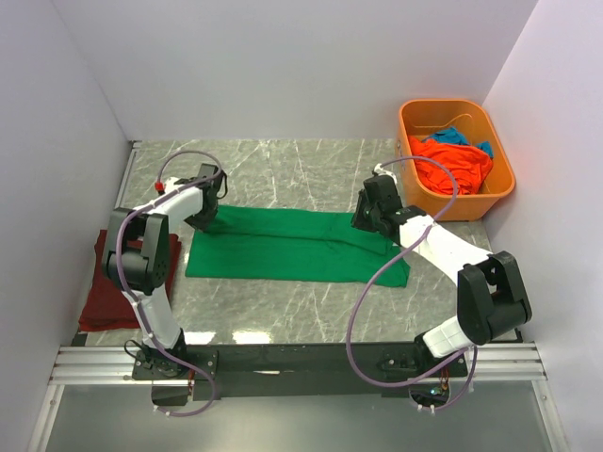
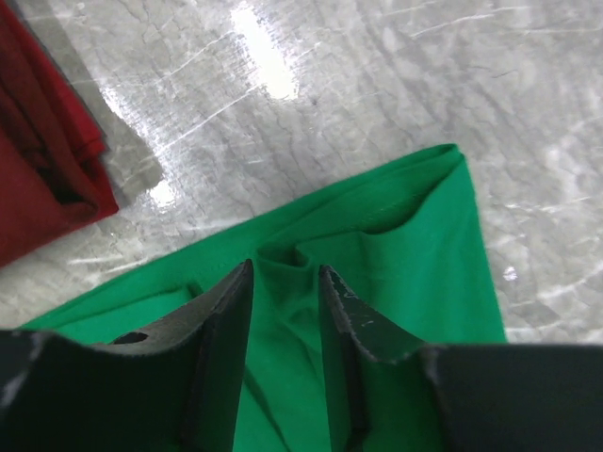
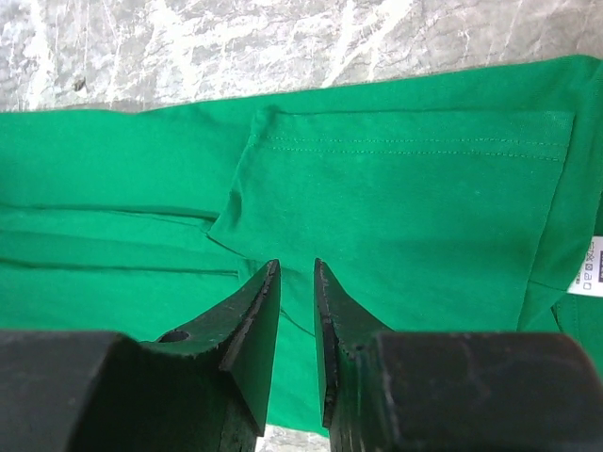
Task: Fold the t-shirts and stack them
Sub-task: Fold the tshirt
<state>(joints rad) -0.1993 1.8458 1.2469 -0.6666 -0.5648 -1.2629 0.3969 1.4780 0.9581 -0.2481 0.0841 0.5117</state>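
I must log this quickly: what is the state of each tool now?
Left tool: closing on a pinch of the green t-shirt.
Right tool: nearly closed over it; grip cannot be told.

Nothing here I can actually read. A small white tag [image 3: 592, 266] sits on the green t-shirt [image 3: 405, 207] at the right edge of the right wrist view, its print too tiny to make out.

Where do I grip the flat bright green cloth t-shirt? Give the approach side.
Pinch the green t-shirt at its short ends, from above: it lies flat as a long strip, so nothing offers a side grip. The left gripper puckers one end.
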